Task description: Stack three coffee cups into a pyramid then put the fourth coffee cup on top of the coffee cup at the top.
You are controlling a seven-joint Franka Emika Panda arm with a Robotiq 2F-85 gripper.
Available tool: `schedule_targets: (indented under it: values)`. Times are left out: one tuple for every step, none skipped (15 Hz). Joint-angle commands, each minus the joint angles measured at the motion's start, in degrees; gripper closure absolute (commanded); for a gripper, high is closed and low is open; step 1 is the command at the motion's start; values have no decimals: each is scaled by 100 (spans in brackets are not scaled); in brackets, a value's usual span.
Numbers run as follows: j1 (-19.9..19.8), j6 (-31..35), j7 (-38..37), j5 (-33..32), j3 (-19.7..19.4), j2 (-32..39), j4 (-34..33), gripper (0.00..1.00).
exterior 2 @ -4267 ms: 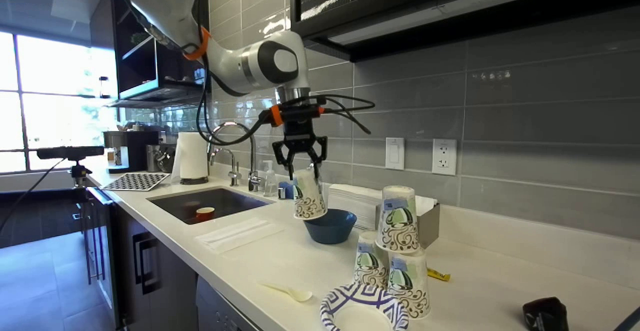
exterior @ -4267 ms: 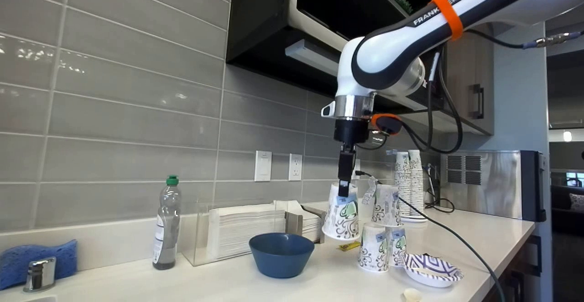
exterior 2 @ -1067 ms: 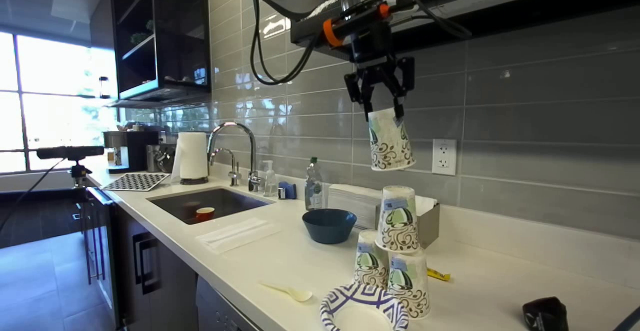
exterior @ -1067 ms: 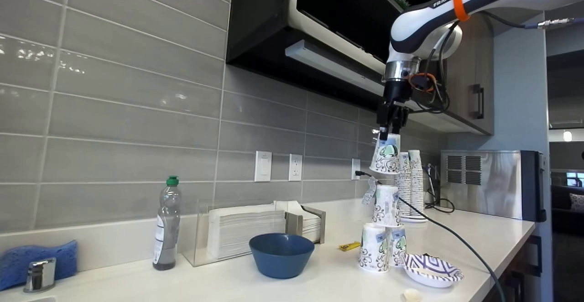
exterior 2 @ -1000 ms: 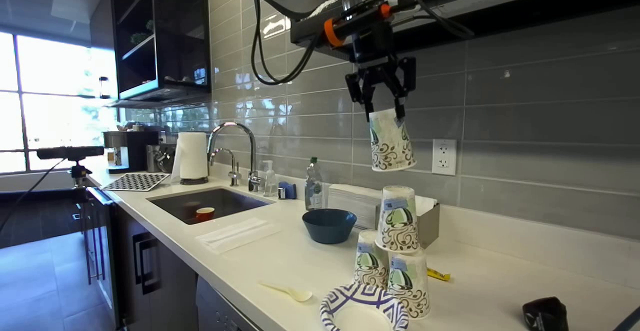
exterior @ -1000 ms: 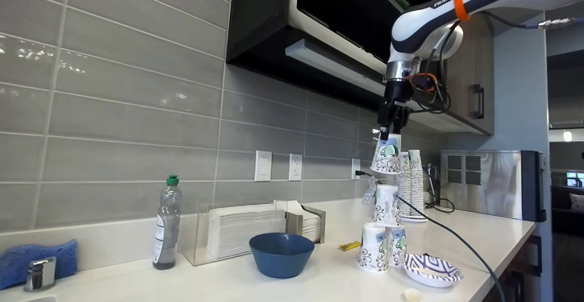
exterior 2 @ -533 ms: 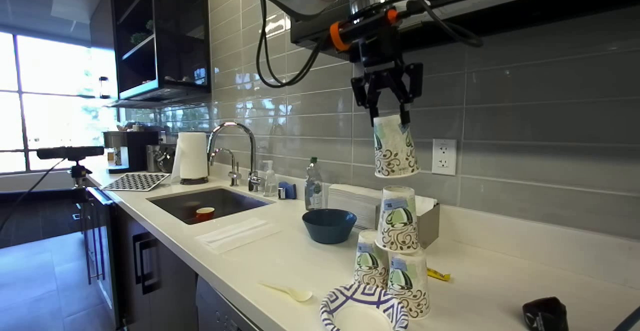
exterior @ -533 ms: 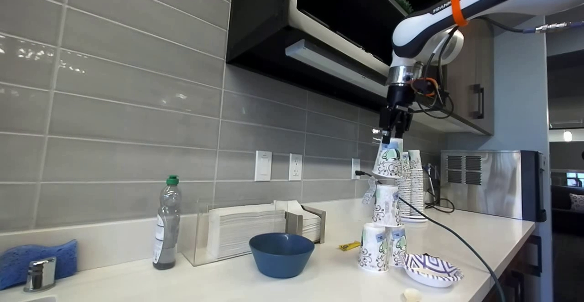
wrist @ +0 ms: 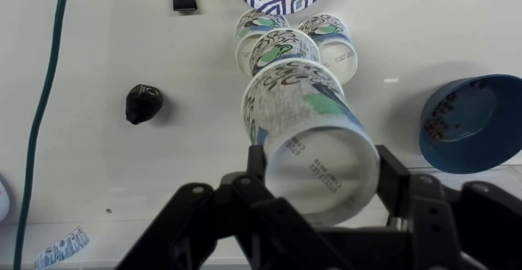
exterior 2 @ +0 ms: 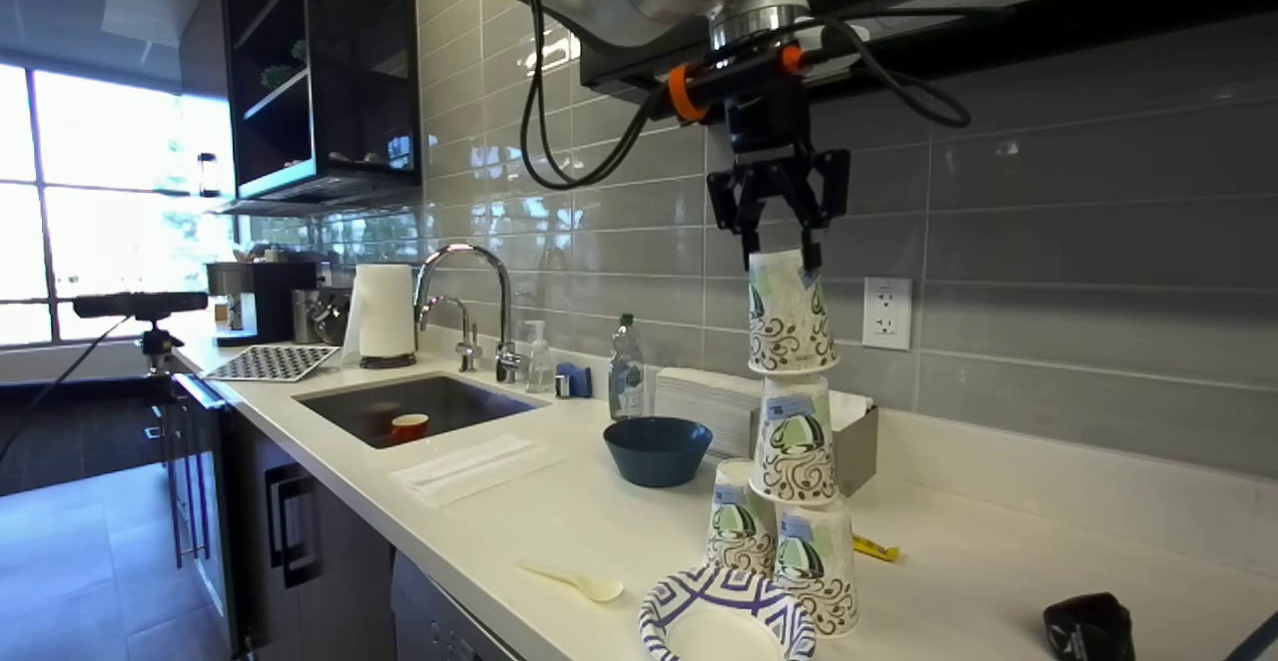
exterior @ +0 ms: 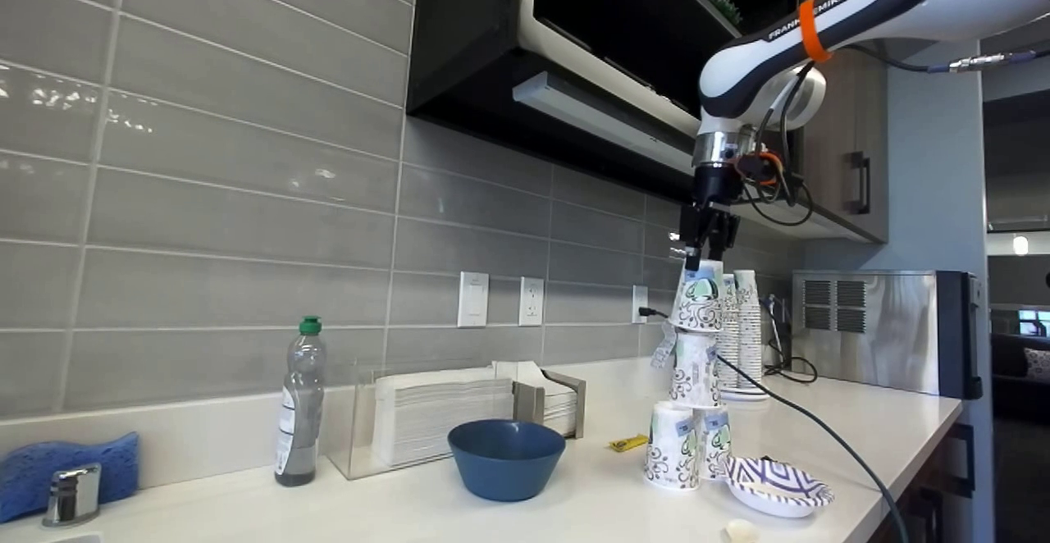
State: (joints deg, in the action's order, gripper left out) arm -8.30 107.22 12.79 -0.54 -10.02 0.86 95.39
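Just beside the two lower cups, on their near side in an exterior view, sits the patterned plate; whether it touches them cannot be told. On their wall side lies a yellow sachet. Well to their left in an exterior view stands the bowl, with brown bits inside, while napkins and a bottle line the wall behind it and farther left. Cup stacks stand at the far right. The wrist view shows, left of the cups, a black clip, a black lump and, farther out, a cable.

From the lump, a stretch of white tabletop parts the lower cups; on their left in an exterior view, more of it reaches to the spoon, which lies near the edge. Overhead, the cabinet hangs behind the arm; how close cannot be told.

That arm comes in from the upper right in an exterior view, its end effector pointing down and grasping the fourth cup, fingers against the sides of its base. This cup is mouth down, nearly upright, squarely over the top cup; its rim is either touching that cup's base or just above it, and which cannot be told.
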Motion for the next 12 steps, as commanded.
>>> schedule_targets:
  values:
    - [-79,-108,13,184,2,173,-238,59]
    - [-86,-107,18,198,0,195,-251,59]
    - [-93,-107,19,208,-1,212,-264,59]
    - [-103,-110,24,218,-3,228,-279,59]
    - [-114,-109,23,218,-6,242,-290,59]
    - [-127,-97,23,235,-9,258,-307,59]
    - [-139,-81,23,253,-9,278,-328,59]
    - [-149,-79,25,285,-8,300,-354,59]
    - [-158,-78,26,318,-4,323,-380,59]
    - [-163,-92,28,356,2,350,-404,59]
    - [-168,-104,33,371,7,374,-419,59]
    - [-171,-126,39,382,9,392,-427,59]
